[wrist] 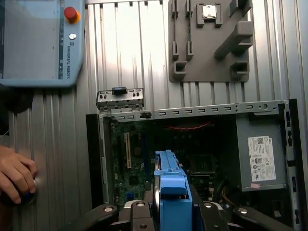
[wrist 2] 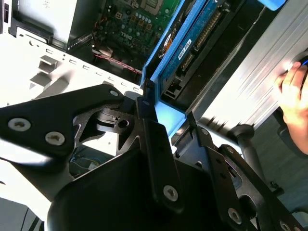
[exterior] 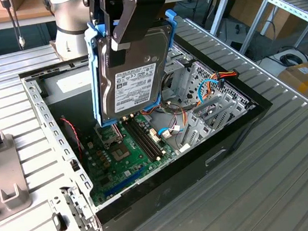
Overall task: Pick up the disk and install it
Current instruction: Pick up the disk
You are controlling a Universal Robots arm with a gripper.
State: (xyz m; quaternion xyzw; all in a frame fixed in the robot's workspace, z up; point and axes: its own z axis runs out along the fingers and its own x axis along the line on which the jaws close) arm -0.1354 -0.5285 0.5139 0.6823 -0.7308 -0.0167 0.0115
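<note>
The carry step is in hand. The gripper pinches the disk by the upper part of its blue carrier and holds it on edge, label outward, in the air over the open computer case.

Read the exterior view as a clock face centred on the disk. The green motherboard lies below at six o'clock. The metal drive cage stands at three o'clock, apart from the disk. The disk appears to touch nothing in the case. (A person's hand rests on the table beside the case in the first wrist view.)

Installing, as I judge it, calls for turning the disk to match the cage's slot and squaring the carrier to it. It then needs a slow push clear of the loose cables.
</note>
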